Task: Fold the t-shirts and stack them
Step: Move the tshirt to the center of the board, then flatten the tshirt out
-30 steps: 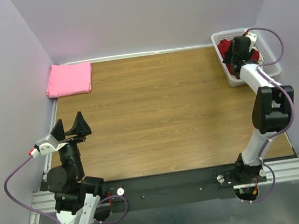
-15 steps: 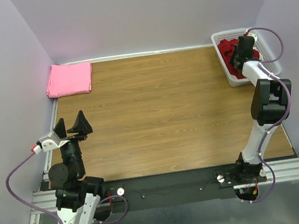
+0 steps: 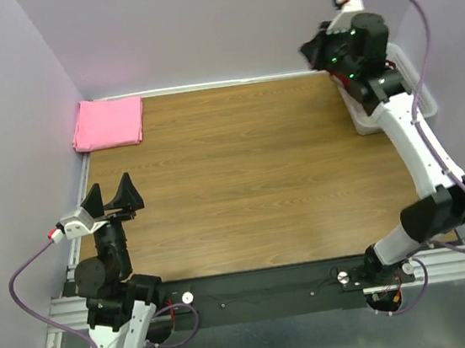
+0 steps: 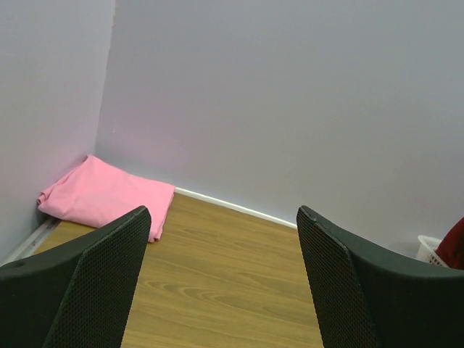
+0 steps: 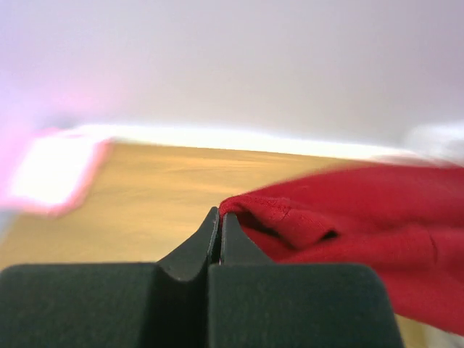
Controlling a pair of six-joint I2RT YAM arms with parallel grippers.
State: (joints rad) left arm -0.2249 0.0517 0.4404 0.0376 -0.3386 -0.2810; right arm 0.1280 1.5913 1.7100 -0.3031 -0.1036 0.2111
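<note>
Raised out of the basket (image 3: 363, 126), right gripper (image 5: 220, 217) pinches the dark red t-shirt (image 5: 348, 210) tight; left gripper (image 4: 223, 214) gapes wide, empty.

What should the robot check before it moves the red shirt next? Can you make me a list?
1. Grip: the right gripper is shut on an edge of the dark red shirt: ok.
2. Whole shirt lifted out of the basket: cannot tell, the arm hides it.
3. Bare wood on the table to lay it on: ok.
4. The left gripper open and off to the side: ok.
5. The pink shirt folded in the far left corner, out of the way: ok.
</note>
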